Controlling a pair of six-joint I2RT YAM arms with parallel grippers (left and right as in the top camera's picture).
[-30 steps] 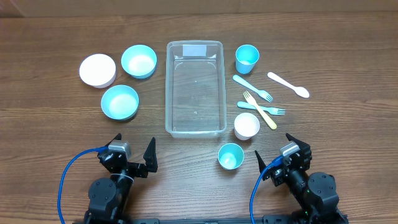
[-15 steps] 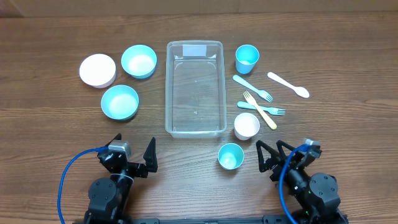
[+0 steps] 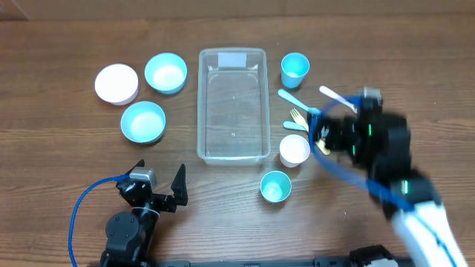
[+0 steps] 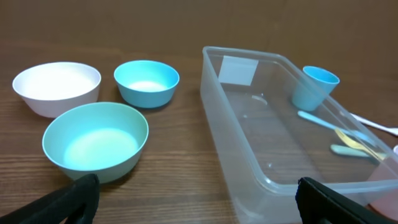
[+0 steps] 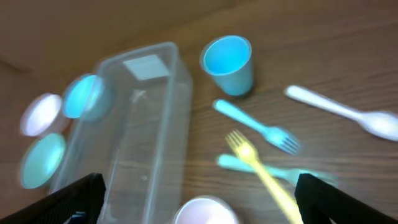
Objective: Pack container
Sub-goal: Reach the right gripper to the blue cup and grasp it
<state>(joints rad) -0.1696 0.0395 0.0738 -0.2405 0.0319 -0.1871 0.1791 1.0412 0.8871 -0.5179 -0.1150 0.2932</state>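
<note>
Right gripper [image 3: 322,133], jaws spread, hovers over forks [image 3: 295,99] right of the container [image 3: 232,154]; left gripper [image 3: 159,179], jaws likewise spread, rests near.

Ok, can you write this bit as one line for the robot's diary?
container: empty | left gripper: open, at base | right gripper: open, near forks | packed: nothing

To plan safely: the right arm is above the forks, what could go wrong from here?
1. The yellow fork lies across a light-blue fork, so the open right gripper may catch both or scatter them.
2. The white cup stands close beside them; the gripper, blurred in the overhead view, could tip it.
</note>
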